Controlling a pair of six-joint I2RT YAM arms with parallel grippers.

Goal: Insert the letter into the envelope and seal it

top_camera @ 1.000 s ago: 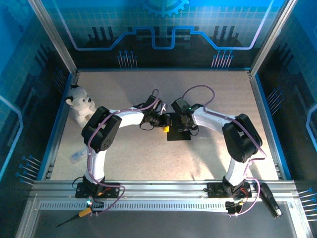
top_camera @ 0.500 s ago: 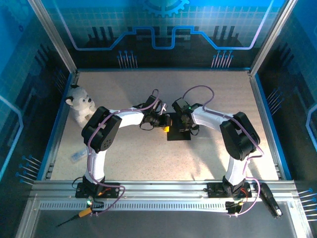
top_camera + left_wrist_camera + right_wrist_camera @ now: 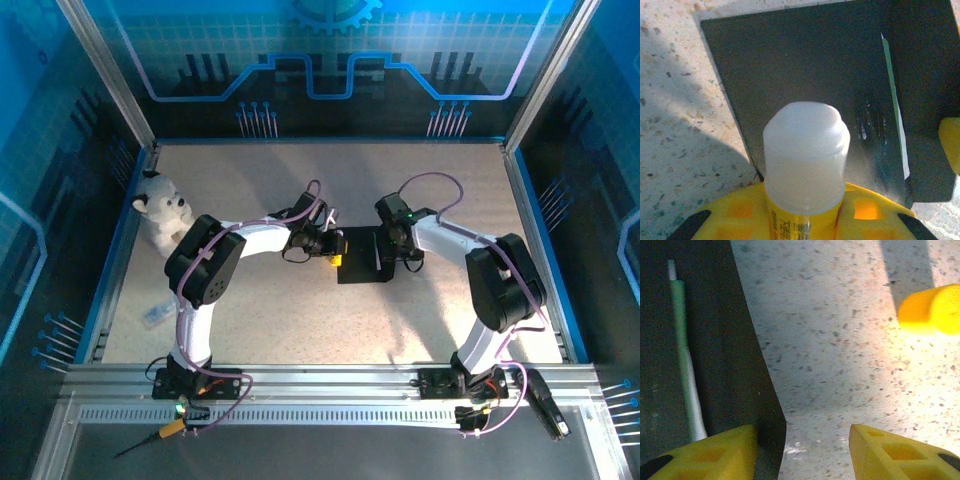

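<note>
The black envelope point(image 3: 360, 262) lies flat mid-table. In the left wrist view a thin green-and-white strip of the letter point(image 3: 892, 95) shows at a fold of the envelope point(image 3: 805, 55); the rest of the letter is hidden inside. The same strip of the letter point(image 3: 685, 355) runs along the envelope point(image 3: 715, 340) in the right wrist view. My left gripper point(image 3: 333, 252) sits at the envelope's left edge, shut on a yellow glue stick with a white cap point(image 3: 806, 145). My right gripper point(image 3: 802, 440) is open at the envelope's right edge, one finger point(image 3: 725, 450) over the black paper, the other over bare table.
A white plush dog point(image 3: 160, 205) sits at the left wall. A small pale object point(image 3: 153, 315) lies near the front left. A blurred yellow rounded thing point(image 3: 932, 310) lies on the table beyond my right gripper; I cannot tell what it is.
My right gripper has moved to the right, from over the envelope's middle to its right edge. The left gripper and glue stick have stayed put.
</note>
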